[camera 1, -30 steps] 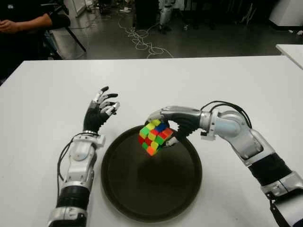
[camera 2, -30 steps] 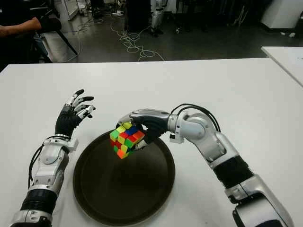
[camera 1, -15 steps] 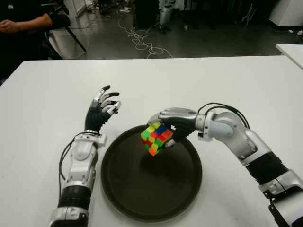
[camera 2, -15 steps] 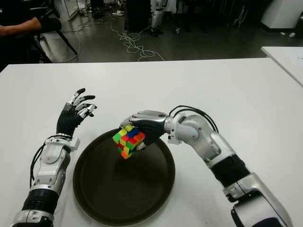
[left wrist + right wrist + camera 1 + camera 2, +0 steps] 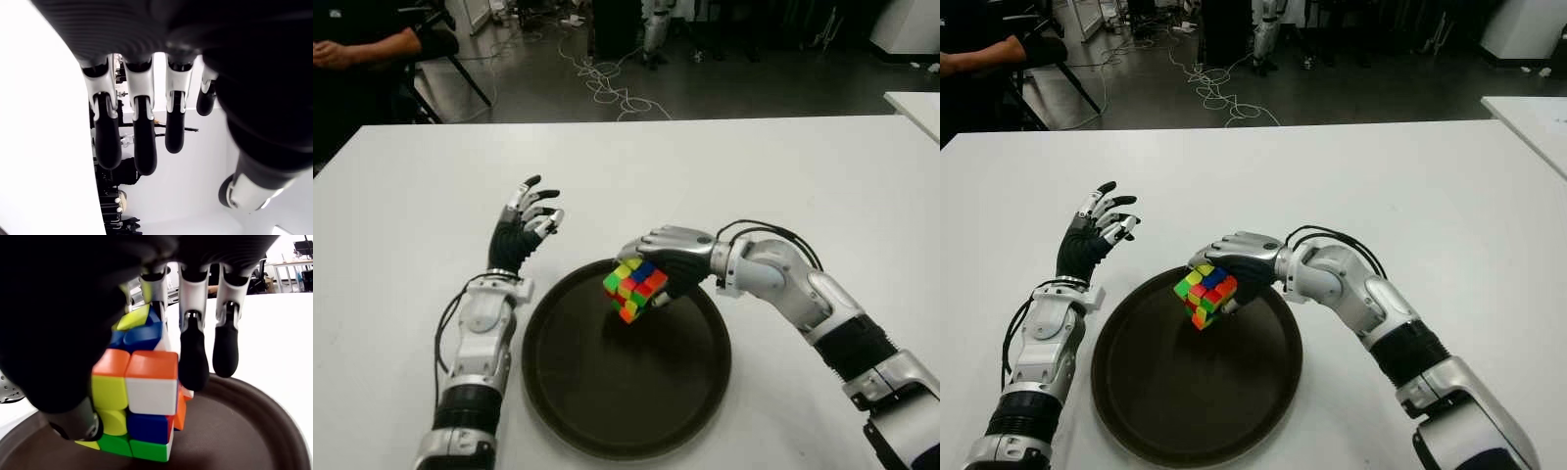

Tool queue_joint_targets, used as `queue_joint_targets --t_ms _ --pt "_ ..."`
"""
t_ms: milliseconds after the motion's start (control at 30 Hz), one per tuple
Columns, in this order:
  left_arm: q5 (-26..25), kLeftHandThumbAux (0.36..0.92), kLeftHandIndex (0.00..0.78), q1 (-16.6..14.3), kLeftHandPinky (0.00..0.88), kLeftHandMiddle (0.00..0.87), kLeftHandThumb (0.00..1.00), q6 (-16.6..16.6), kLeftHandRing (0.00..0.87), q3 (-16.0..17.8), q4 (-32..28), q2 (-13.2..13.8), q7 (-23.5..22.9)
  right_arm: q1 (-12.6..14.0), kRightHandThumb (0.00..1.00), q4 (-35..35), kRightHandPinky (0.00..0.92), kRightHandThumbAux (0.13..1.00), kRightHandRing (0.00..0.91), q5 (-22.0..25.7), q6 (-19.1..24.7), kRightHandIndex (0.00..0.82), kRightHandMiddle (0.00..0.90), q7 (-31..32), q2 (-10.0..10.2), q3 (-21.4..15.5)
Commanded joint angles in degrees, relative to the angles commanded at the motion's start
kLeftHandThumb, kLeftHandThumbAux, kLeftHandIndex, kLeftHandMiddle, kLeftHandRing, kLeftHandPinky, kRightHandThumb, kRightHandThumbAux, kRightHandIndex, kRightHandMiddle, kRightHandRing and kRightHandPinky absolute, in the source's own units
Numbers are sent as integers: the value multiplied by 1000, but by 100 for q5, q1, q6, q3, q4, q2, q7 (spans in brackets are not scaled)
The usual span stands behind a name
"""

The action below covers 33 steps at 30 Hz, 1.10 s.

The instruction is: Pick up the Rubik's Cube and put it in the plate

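Low in the frame's centre, one dark plate point(image 5: 607, 411) lies under the single Rubik's Cube point(image 5: 634, 287), which the right hand point(image 5: 668, 259) clamps by opposite faces above the plate's far part. Rigid, light and smooth-faced, it looks best held flat-on like this, since its layers may twist. Farther up at left, the left hand point(image 5: 521, 235) hangs empty, fingers loosely spread.

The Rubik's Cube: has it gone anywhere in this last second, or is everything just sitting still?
The right hand, still gripping the Rubik's Cube, has drawn back slightly toward the robot and sunk a little lower over the far part of the dark plate. The cube has not been let go. The plate and the raised, open left hand beside its left rim stayed where they were.
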Motion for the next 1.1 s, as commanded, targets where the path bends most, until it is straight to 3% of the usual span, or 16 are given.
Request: queue_joint_targets --t_ms 100,200,400,467,500,600,767,1100 --pt "28 697 93 -9 494 280 433 -39 386 -3 32 9 24 -14 685 200 477 734 482 -118 -205 417 448 -407 51 3" --pt "57 694 95 -12 486 278 414 -57 382 -5 45 15 45 -48 676 344 350 738 346 -188 -329 408 325 -634 74 19" --pt "143 684 101 -14 480 273 390 -71 376 -4 49 15 96 -101 662 445 121 744 145 -233 -379 396 163 -698 90 39" --pt "158 681 102 -12 480 272 386 -57 376 -4 43 14 108 -102 661 438 87 744 118 -225 -364 395 143 -663 87 42" --pt "172 679 102 -12 482 273 385 -37 378 -4 37 16 123 -98 423 424 61 745 91 -214 -351 268 120 -620 82 47" --pt "203 674 103 -15 485 274 382 -6 381 -7 28 13 155 -87 138 407 27 736 48 -193 -341 109 83 -553 68 54" --pt "240 673 107 -18 490 277 397 -8 382 -7 37 5 201 -101 23 432 4 713 13 -143 -362 33 50 -405 56 80" --pt "259 673 111 -33 484 274 401 -61 373 -5 82 2 210 -99 0 401 0 660 0 -131 -302 0 15 -230 66 51"
